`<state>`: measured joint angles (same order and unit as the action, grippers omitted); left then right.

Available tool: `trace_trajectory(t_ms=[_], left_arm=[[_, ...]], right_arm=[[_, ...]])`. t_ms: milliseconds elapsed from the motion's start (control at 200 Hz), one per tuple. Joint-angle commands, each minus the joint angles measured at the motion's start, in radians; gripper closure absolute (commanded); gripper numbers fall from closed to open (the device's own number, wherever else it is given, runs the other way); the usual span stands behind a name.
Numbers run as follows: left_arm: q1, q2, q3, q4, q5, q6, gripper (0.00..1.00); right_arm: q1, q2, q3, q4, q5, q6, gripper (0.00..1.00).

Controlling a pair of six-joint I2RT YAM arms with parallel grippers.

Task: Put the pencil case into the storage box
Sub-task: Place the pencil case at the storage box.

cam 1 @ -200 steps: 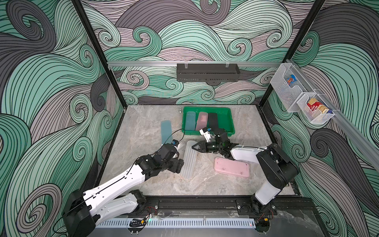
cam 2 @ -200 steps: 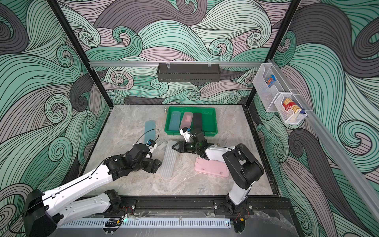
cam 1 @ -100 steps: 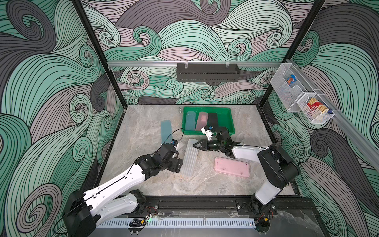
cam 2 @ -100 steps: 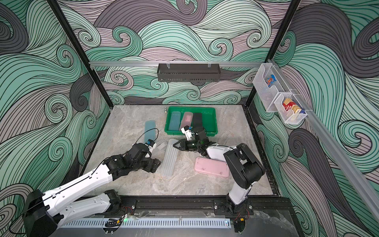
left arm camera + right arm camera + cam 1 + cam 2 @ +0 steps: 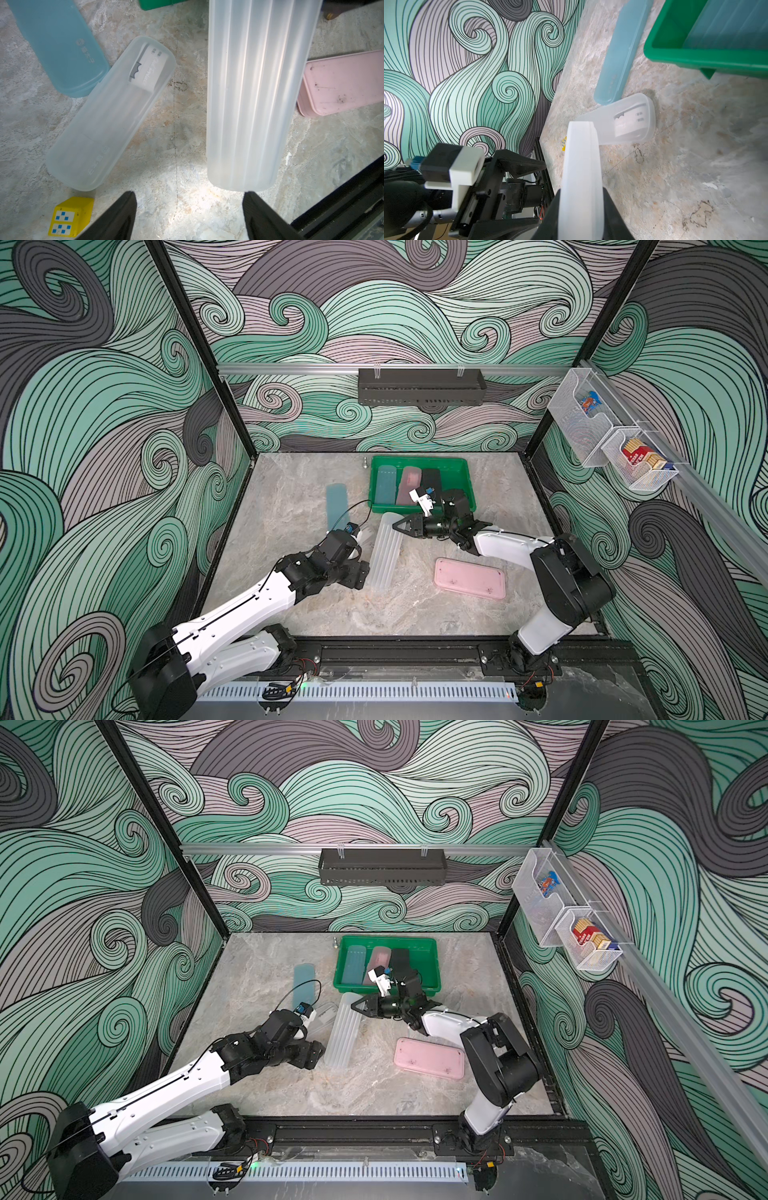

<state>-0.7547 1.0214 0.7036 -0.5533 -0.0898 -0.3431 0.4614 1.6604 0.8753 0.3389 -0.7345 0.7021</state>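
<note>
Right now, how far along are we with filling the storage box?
Done: teal case, boxed pink case and black case lie in the storage box. In hand: the right gripper, jaws shut, holds one end of the ribbed clear case; the open left gripper sits at its other end. Left: that case, plus the blue case, smooth clear case and loose pink case on the table.

The left gripper (image 5: 189,214) stands open, nothing between its jaws. Just ahead is a ribbed case (image 5: 255,93), one end near the table's (image 5: 176,145) black-framed edge. To one side a clear case (image 5: 108,116) meets a blue case (image 5: 58,41), near a yellow cube (image 5: 70,216). To the other side is a pink case (image 5: 342,83).
</note>
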Motion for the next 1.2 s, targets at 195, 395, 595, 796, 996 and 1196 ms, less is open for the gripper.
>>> trace_trajectory(t_ms=[195,395,595,796,996,1196], left_arm=[[0.008,-0.009,-0.030,0.023,0.010,0.005,0.16],[0.012,-0.004,-0.032,0.033,0.022,0.008,0.16],[0.012,0.009,-0.051,0.060,0.042,0.010,0.16],[0.015,0.042,-0.075,0.112,0.065,0.019,0.16],[0.017,0.075,-0.064,0.112,0.092,0.029,0.17],[0.018,0.088,-0.065,0.114,0.107,0.037,0.17]], right_arm=[[-0.172,-0.013,0.158,-0.080,-0.138,-0.023,1.00],[-0.341,0.100,0.343,-0.139,-0.230,-0.058,1.00],[-0.461,0.268,0.524,-0.107,-0.331,-0.026,1.00],[-0.524,0.453,0.699,-0.031,-0.386,0.065,1.00],[-0.546,0.602,0.910,-0.196,-0.412,-0.023,1.00],[-0.576,0.715,1.133,-0.405,-0.418,-0.140,1.00]])
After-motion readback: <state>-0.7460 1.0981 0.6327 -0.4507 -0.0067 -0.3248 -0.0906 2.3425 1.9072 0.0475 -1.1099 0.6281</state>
